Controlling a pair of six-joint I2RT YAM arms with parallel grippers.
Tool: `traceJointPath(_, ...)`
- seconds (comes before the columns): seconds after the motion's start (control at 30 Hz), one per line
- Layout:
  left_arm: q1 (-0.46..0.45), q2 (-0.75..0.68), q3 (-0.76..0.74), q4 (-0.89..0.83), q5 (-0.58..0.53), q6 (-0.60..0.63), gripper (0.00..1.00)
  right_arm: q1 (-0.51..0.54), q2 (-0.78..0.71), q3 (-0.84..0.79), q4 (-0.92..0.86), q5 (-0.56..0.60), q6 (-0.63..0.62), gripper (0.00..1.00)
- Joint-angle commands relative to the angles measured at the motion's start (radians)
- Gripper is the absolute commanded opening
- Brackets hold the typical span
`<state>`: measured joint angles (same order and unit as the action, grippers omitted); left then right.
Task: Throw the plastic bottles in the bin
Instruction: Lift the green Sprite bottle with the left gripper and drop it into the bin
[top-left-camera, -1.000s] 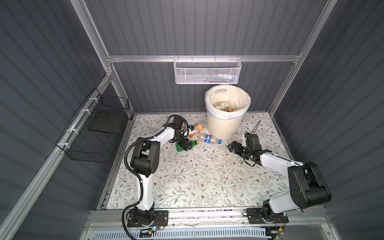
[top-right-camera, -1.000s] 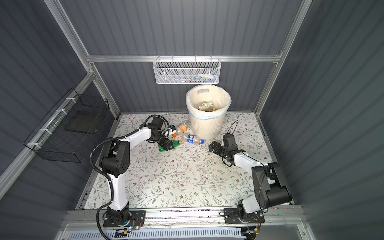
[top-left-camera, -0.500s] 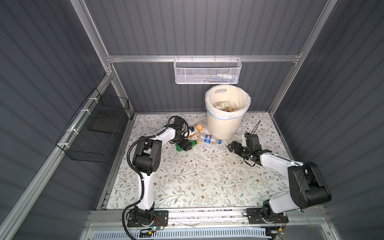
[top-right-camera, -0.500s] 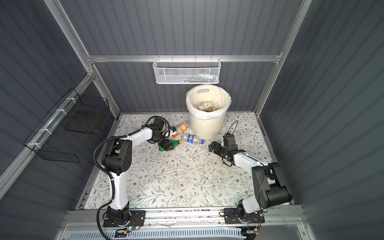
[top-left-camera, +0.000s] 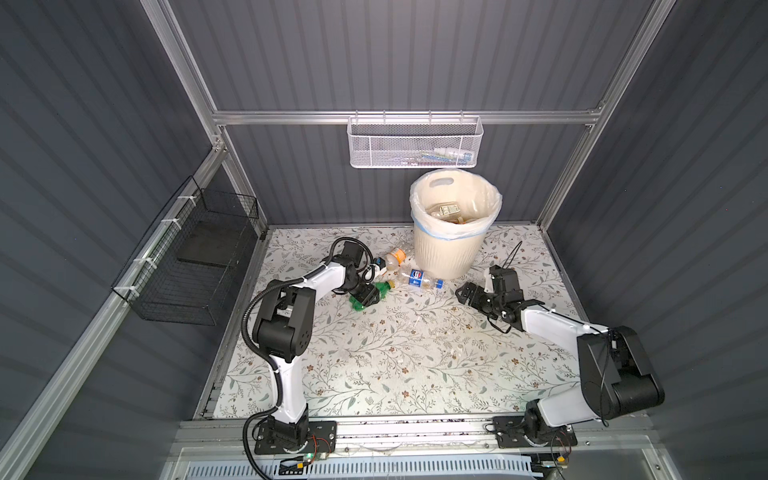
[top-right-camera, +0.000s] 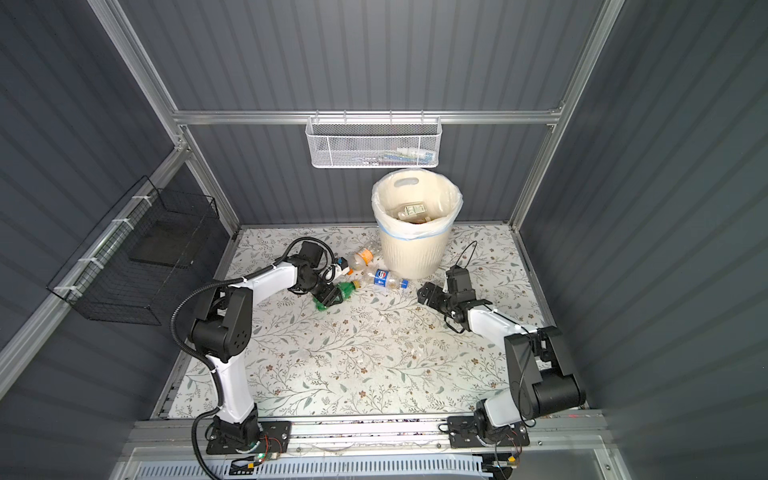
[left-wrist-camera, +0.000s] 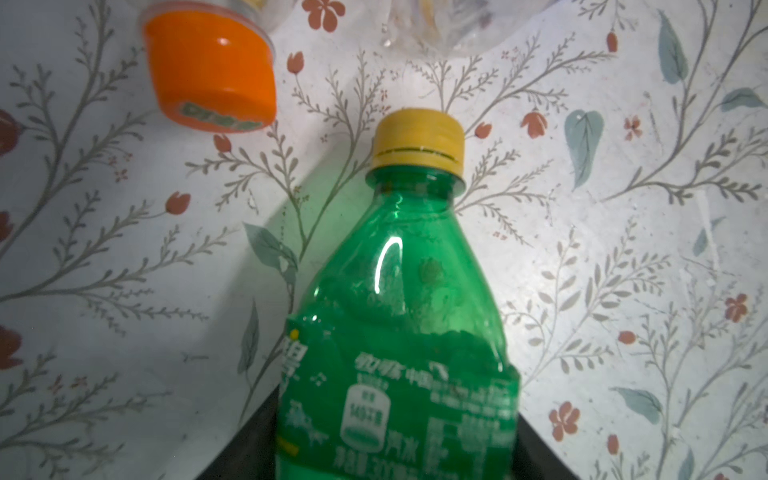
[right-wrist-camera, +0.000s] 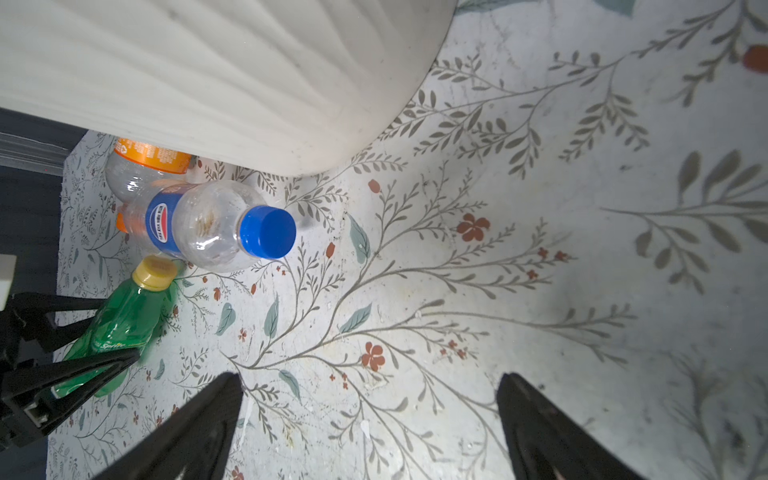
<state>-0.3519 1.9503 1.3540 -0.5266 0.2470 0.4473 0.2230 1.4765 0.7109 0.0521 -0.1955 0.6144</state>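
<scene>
A green bottle (top-left-camera: 381, 288) (top-right-camera: 345, 287) (left-wrist-camera: 399, 324) (right-wrist-camera: 120, 324) with a yellow cap lies on the floral floor left of the bin (top-left-camera: 451, 249) (top-right-camera: 411, 253) (right-wrist-camera: 249, 83). My left gripper (top-left-camera: 366, 297) (top-right-camera: 330, 296) (left-wrist-camera: 397, 449) is closing on its labelled body, a black finger at each side. A clear bottle with a blue label and blue cap (top-left-camera: 419, 277) (right-wrist-camera: 208, 224) and an orange-labelled bottle (top-left-camera: 395, 254) (right-wrist-camera: 145, 162) lie at the bin's foot. An orange cap (left-wrist-camera: 212, 79) sits beside the green bottle's neck. My right gripper (top-left-camera: 478, 286) (top-right-camera: 440, 286) (right-wrist-camera: 370, 386) stands open and empty, low, right of the bin.
Several bottles (top-left-camera: 449, 210) lie inside the bin's liner bag. A white mesh basket (top-left-camera: 415, 145) hangs on the back wall above the bin. A black wire basket (top-left-camera: 195, 257) hangs on the left wall. Dark ribbed walls close in three sides.
My left gripper's jaws are closing in from wide open onto the green bottle. The right arm has not moved.
</scene>
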Motion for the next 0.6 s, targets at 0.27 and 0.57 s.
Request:
traceJointPath(0.27, -0.001, -0.319, -0.196, 0.161, -0.028, -0.176, 0.59, 0.004, -0.057, 0.012, -0.041, 0.003, -0.002, 0.97)
traceJointPath(0.57, 0.002, -0.661, -0.414, 0.491, -0.037, -0.328, 0.60, 0.024, -0.100, 0.024, -0.109, 0.041, -0.022, 0.97)
